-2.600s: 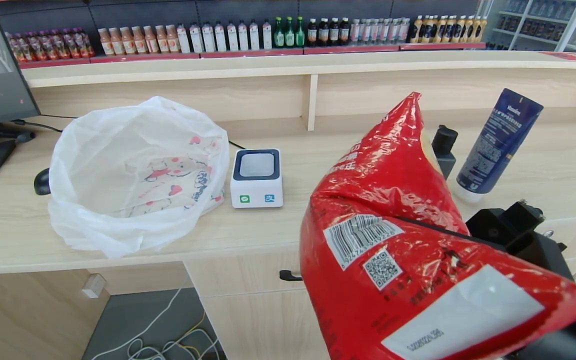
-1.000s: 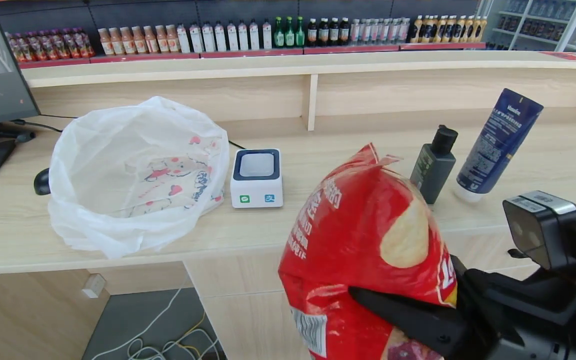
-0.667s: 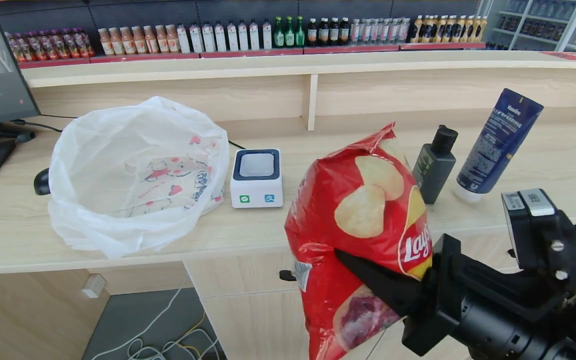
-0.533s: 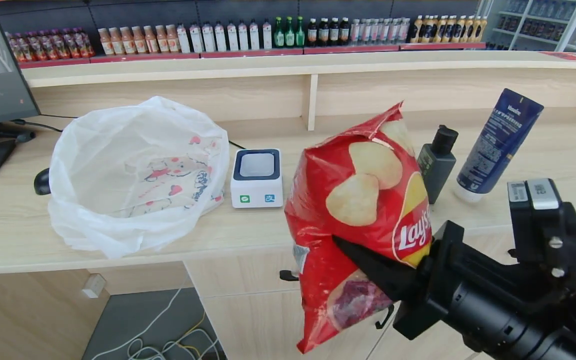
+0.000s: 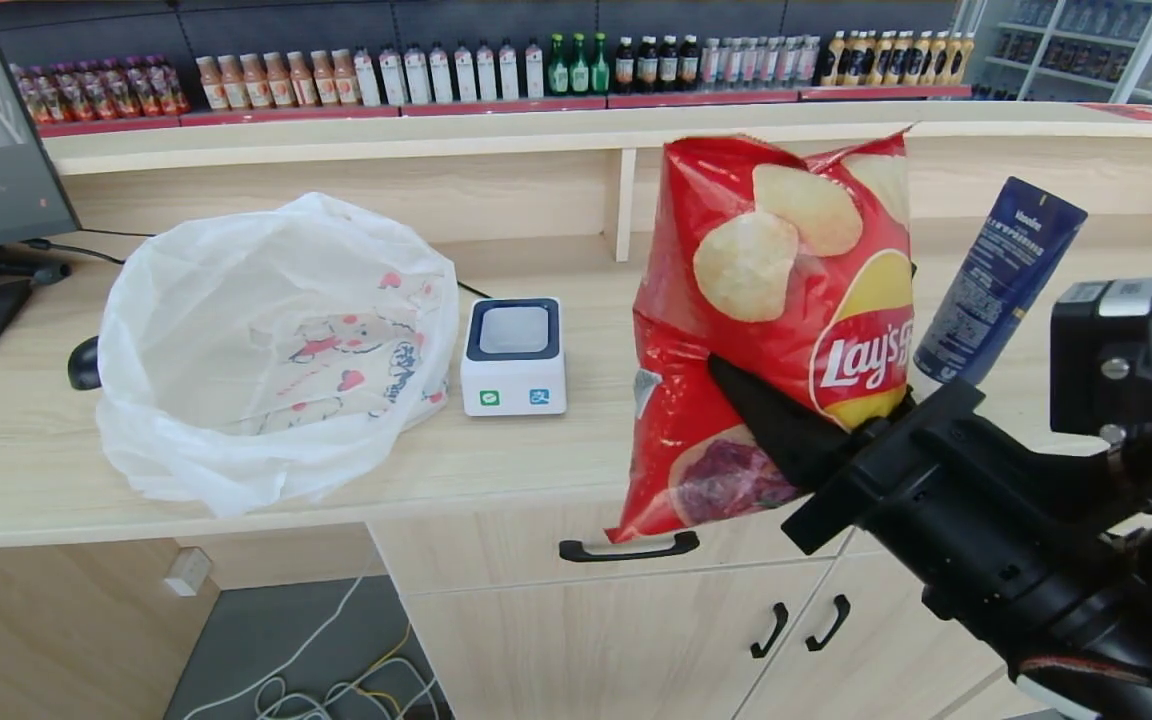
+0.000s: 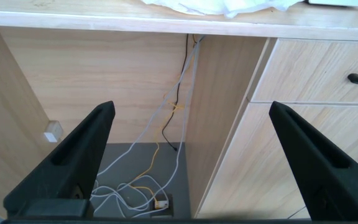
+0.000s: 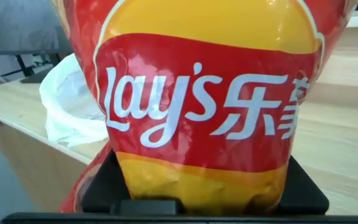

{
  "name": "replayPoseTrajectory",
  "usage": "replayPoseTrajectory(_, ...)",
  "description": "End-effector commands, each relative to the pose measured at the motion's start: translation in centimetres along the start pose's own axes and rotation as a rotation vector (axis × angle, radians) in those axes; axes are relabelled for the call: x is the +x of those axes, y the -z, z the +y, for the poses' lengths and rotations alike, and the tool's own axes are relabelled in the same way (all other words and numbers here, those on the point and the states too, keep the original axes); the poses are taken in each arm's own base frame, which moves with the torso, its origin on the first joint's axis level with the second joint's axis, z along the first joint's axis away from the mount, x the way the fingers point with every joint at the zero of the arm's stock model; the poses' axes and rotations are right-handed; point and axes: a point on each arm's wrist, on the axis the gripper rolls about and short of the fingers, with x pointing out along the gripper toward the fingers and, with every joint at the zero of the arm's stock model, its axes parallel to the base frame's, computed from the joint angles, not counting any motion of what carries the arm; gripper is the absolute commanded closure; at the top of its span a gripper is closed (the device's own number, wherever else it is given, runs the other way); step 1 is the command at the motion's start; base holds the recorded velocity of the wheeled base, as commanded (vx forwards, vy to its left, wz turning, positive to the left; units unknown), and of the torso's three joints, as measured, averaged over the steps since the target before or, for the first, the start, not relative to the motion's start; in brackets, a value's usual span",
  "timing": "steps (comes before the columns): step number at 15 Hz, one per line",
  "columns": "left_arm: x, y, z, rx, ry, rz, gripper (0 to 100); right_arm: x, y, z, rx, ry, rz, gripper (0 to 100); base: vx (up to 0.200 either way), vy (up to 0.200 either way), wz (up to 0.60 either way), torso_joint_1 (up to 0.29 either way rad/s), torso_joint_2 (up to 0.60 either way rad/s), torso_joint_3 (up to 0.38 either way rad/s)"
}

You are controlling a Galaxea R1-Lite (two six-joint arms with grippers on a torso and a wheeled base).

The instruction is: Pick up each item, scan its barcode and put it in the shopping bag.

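The right pincer (image 5: 756, 410) clamps the chip bag (image 5: 786, 260), held upright above the near edge of the tabletop (image 5: 36, 440). The scanner (image 5: 514, 355) sits left of it, the shopping bag (image 5: 186, 300) farther left; the left pincer (image 6: 191, 112) hangs open below.

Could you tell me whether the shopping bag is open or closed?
Open. The shopping bag sits on the counter with its rim spread wide, its inner wall showing in the head view.

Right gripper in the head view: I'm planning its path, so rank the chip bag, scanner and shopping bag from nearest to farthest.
1. chip bag: held in the right gripper.
2. scanner: to the left.
3. shopping bag: farthest left, beyond the scanner.
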Motion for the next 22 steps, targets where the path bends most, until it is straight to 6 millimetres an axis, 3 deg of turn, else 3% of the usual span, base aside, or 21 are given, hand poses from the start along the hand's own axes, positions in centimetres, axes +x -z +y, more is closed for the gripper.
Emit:
replayPoseTrajectory(1, 0.0, 0.0, 0.0, 0.0, 0.0, -0.001, 0, -1.3, 0.2, -0.3, -0.012, -0.02, 0.024, 100, 0.0, 0.0, 0.0, 0.0, 0.0, 0.0)
replayPoseTrajectory(6, 0.0, 0.0, 0.0, -0.004, 0.0, -0.001, 0, -0.8, -0.9, -1.8, 0.015, 0.049, -0.042, 100, 0.0, 0.12, 0.0, 0.0, 0.0, 0.002)
replayPoseTrajectory(12, 0.0, 0.0, 0.0, -0.009, 0.0, -0.001, 0, 0.6, 0.0, -1.1, 0.009, 0.032, -0.031, 100, 0.0, 0.2, 0.0, 0.004, 0.0, 0.002)
replayPoseTrajectory(20, 0.0, 0.0, 0.0, -0.006, 0.0, -0.001, 0, 0.8, 0.6, -1.0, 0.005, 0.03, -0.022, 100, 0.0, 0.2, 0.0, 0.002, 0.0, 0.005)
replayPoseTrajectory(22, 0.0, 0.0, 0.0, 0.0, 0.0, -0.002, 0, 1.0, 0.4, -1.1, 0.014, 0.039, -0.037, 100, 0.0, 0.0, 0.0, 0.0, 0.0, 0.0)
